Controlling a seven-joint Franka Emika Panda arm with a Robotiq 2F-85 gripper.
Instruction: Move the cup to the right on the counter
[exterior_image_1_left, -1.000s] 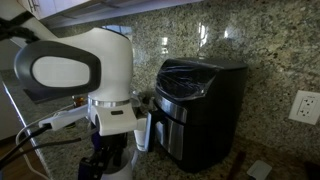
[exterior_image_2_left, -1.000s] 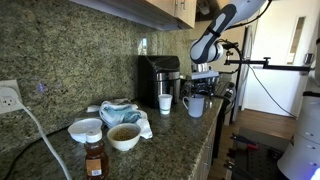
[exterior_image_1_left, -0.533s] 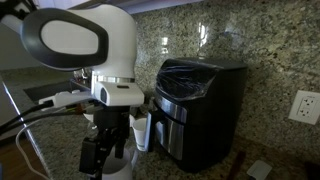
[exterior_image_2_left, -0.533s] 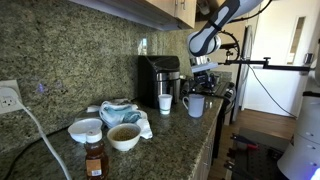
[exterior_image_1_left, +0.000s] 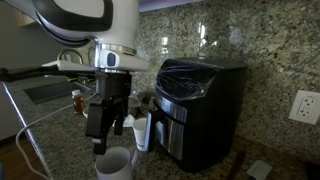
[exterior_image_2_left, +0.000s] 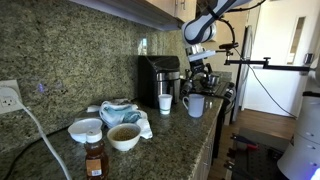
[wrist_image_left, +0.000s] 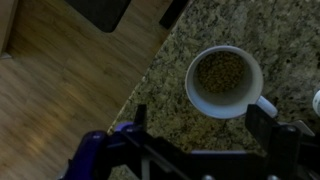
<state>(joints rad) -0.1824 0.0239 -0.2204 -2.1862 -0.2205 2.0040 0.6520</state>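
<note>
The arm hangs vertically over the surface, close beside the black appliance. We see its pincer spread wide and empty, poised above the cup without touching it. The cup stands upright near the surface's edge. Only the wrist view reveals the cup's speckled brown interior. Both exterior views show the slim white tumbler just beside it.

The hand, fingers spread, hangs above the cup on the counter.
</note>
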